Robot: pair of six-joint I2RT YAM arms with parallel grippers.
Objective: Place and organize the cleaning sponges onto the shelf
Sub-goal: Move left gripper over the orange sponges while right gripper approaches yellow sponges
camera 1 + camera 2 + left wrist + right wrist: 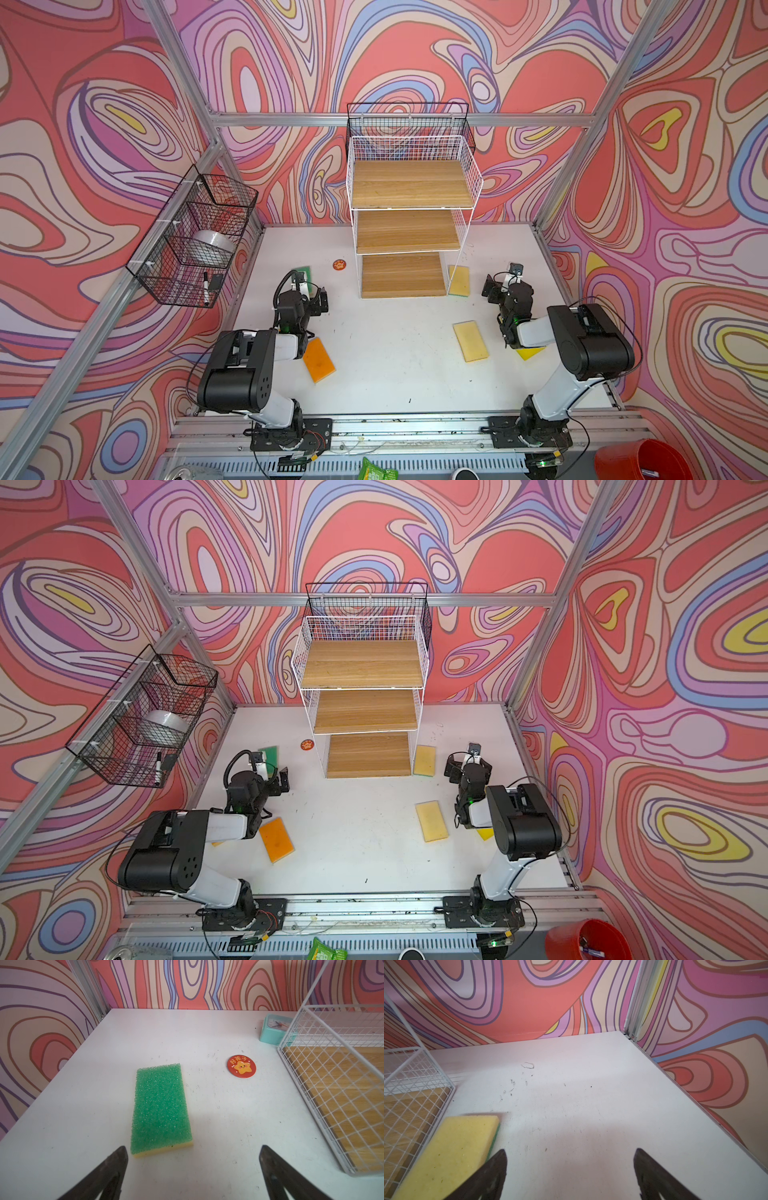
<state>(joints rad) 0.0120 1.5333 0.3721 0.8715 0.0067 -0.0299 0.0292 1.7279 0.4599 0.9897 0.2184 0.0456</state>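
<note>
The left claw (pixel 193 1147) is hanging low over the table (pixel 228 1118) with its two fingers spread wide and nothing between them. The green sponge (pixel 160 1109) is lying flat right in front of it, toward the back wall and well to the left of the shelf (pixel 311 1076). The sponge's long axis is running straight away from the claw, so its narrow width is facing the gap. It is sitting a little off centre, closer to one finger than the other. To my eye the coming move is turning on exactly this: a short push forward and a small sideways shift, then a squeeze across the width.

The right claw (pixel 570 1149) is likewise standing open and holding nothing. A sponge with its pale yellow back up (pixel 456 1151) is lying just beside the shelf's bottom tier, off to one side of that claw, not between its fingers. The right arm is the nearer one for that piece, and the left for the green one.

In a top view an orange sponge (pixel 319 359) and another pale one (pixel 470 340) are lying nearer the arms' bases. No sponge is resting on the shelf yet.
</note>
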